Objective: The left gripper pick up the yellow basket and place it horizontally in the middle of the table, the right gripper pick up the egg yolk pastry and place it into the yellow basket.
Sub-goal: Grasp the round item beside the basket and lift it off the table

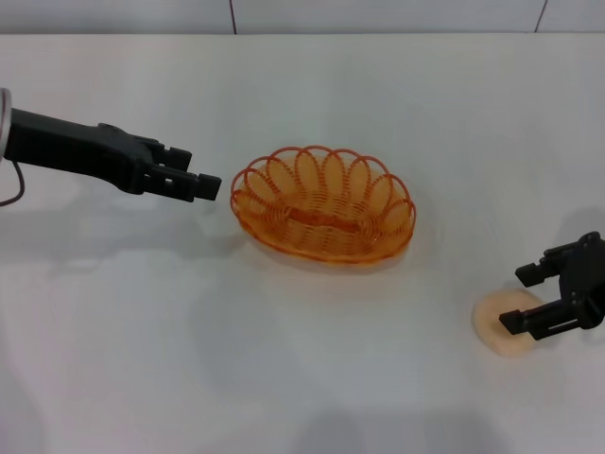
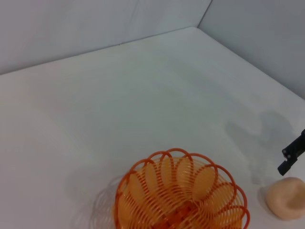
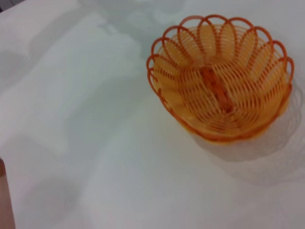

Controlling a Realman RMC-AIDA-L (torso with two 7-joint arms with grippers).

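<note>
The yellow basket [image 1: 323, 204] sits mid-bench [image 1: 142, 359]; left gripper [image 1: 206, 184] beside it with jaws open, right gripper [image 1: 522, 298] open over the egg yolk pastry [image 1: 498, 325].

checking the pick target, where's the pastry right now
In the head view the pastry lies on the table at the robot's right, under one open finger of the right gripper, well apart from the basket in the middle.

white table [image 1: 142, 359] with two things on it
the yellow basket [image 1: 323, 202] sits upright near its middle; the egg yolk pastry [image 1: 499, 323] lies well apart, toward the right
</note>
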